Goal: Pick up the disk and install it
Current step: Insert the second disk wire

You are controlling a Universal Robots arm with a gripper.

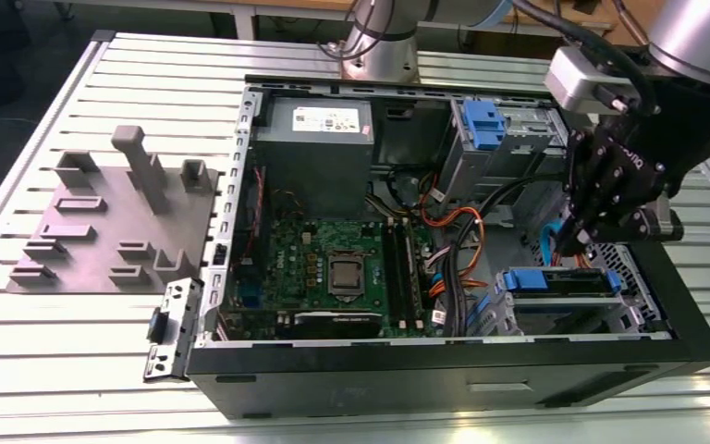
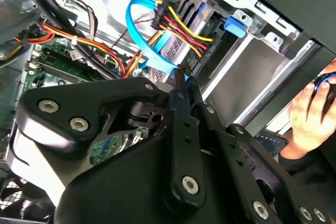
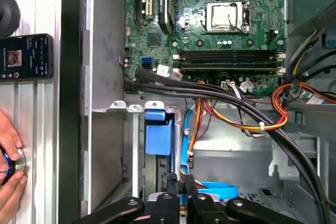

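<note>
The disk (image 1: 562,294), silver-grey metal with a blue plastic rail along its upper edge, stands on edge in the drive cage (image 1: 632,319) at the computer case's (image 1: 454,370) corner on the exterior view's right.

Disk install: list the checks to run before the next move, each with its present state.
1. Case open, inside reachable: ok.
2. Gripper inside the case, above the blue-handled bay: ok.
3. Disk held: not yet.
4. Blue cable and coloured wires clear of the gripper: not ok, they lie close by it.
5. Person's hand outside the case: ok, it is beyond the case wall.
</note>
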